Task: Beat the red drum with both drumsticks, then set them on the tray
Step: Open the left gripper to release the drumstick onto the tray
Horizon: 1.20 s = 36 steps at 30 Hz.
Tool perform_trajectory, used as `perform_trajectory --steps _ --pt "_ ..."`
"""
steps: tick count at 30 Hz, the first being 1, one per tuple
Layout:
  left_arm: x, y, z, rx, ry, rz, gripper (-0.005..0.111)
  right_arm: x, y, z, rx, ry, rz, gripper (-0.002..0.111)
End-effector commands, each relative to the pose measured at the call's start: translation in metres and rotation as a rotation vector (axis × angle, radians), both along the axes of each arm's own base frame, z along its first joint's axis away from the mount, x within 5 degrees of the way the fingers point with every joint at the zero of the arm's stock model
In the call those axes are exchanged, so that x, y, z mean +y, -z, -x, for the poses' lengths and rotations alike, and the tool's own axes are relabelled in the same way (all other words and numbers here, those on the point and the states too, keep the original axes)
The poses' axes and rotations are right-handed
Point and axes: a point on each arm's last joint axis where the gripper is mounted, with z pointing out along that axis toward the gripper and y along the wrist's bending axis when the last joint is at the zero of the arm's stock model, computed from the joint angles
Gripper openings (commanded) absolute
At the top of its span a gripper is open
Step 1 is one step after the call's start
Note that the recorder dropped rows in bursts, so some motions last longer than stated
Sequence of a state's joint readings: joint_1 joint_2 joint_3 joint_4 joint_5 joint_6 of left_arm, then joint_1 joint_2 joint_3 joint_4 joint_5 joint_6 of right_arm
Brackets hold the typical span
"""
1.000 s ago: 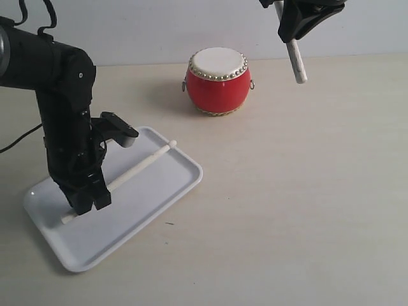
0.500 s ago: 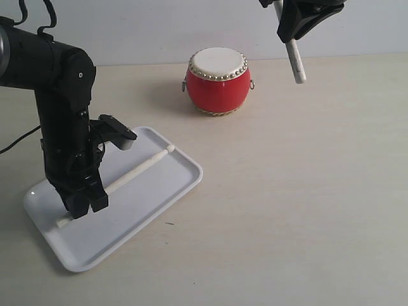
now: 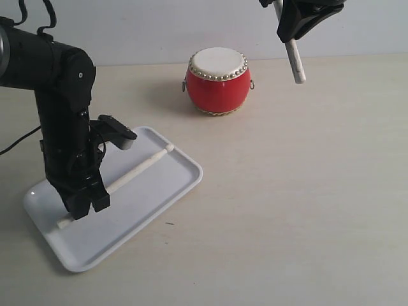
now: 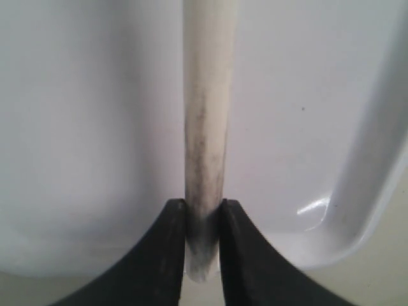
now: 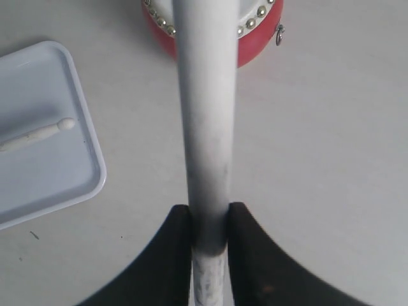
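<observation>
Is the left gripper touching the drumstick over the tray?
Touching. The left wrist view shows the left gripper with jaws pressed against both sides of the drumstick.

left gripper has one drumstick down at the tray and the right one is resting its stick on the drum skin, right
Not quite. The right gripper holds its drumstick in the air, off to the right of the red drum and clear of its skin, as the exterior view shows. The left gripper does have the other drumstick down at the tray.

Red drum (image 3: 217,81) stands upright; one drumstick (image 3: 140,167) stretches diagonally over the white tray (image 3: 159,191), the other drumstick (image 3: 295,64) aloft.
</observation>
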<state>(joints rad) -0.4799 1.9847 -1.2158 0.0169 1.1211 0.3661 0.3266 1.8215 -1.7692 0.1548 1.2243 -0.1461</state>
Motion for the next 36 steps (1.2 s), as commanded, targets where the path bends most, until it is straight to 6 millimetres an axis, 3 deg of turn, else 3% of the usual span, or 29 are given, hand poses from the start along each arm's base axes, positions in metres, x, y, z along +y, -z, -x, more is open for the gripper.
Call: perform_trajectory --steps 1,14,26,33,36 --pt "0.0011 -0.0005 0.0003 0.003 -0.014 0.000 0.000 -0.0009 -0.0033 0.0007 -0.013 -0.005 -0.002 0.000" --pt "0.0000 -0.0008 0.0023 0.025 -0.020 0.011 0.002 -0.0008 -0.0033 0.0007 -0.012 -0.005 -0.004 0.000" --pt "-0.0005 -0.0005 0.0012 0.012 -0.022 0.017 0.034 -0.0006 -0.0033 0.0008 -0.012 -0.005 -0.006 0.000" --pt "-0.0002 -0.0006 0.0014 0.014 -0.022 0.013 0.068 -0.0006 -0.0033 0.0008 -0.012 -0.005 -0.006 0.000" --pt "0.0011 -0.0010 0.0027 0.029 -0.017 -0.001 0.073 -0.0006 -0.0033 0.0008 -0.012 -0.005 -0.006 0.000"
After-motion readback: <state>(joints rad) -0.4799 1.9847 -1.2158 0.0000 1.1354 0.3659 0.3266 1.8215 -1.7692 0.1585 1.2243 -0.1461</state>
